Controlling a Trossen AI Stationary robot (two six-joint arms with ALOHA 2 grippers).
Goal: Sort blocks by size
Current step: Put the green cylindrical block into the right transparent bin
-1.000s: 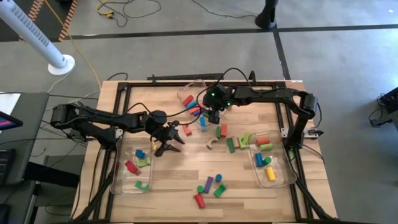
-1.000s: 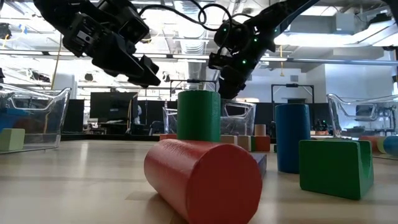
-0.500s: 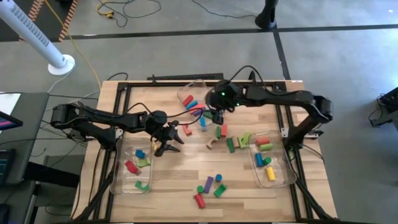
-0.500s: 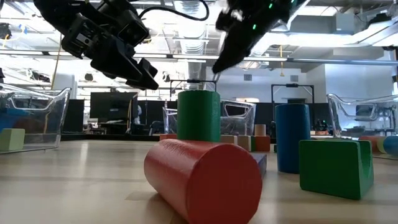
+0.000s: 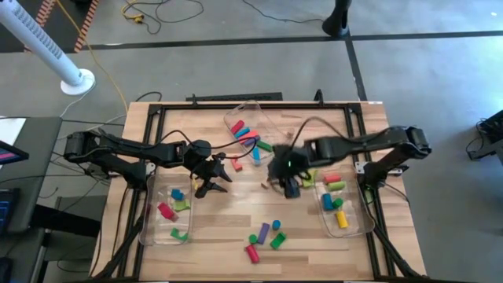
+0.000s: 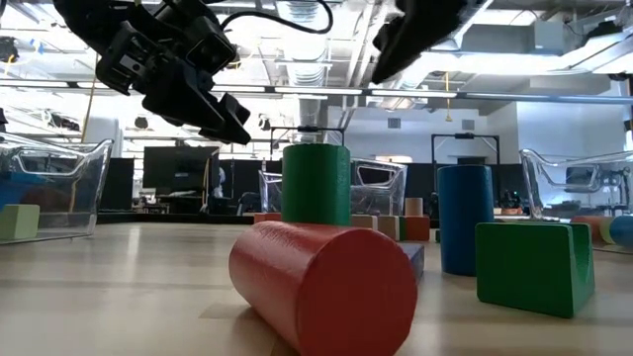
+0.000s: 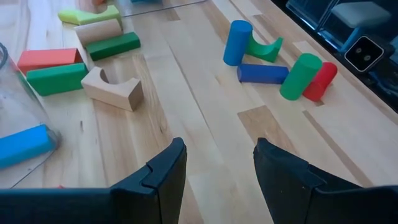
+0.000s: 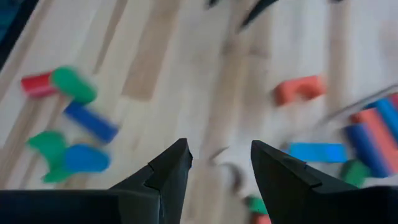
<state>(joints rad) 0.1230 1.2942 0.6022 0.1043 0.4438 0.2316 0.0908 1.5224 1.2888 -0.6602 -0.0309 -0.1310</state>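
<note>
The left gripper (image 5: 218, 178) hangs above bare wood beside the left clear plastic bin (image 5: 154, 228), its dark fingers (image 7: 163, 176) spread and holding nothing. The right gripper (image 5: 288, 184) hovers over the table's middle near the tan wooden arch block (image 7: 114, 89), fingers (image 8: 169, 169) likewise parted and empty. Coloured wooden blocks (image 5: 266, 238) lie scattered on the wooden table (image 5: 228, 228) and in three bins
</note>
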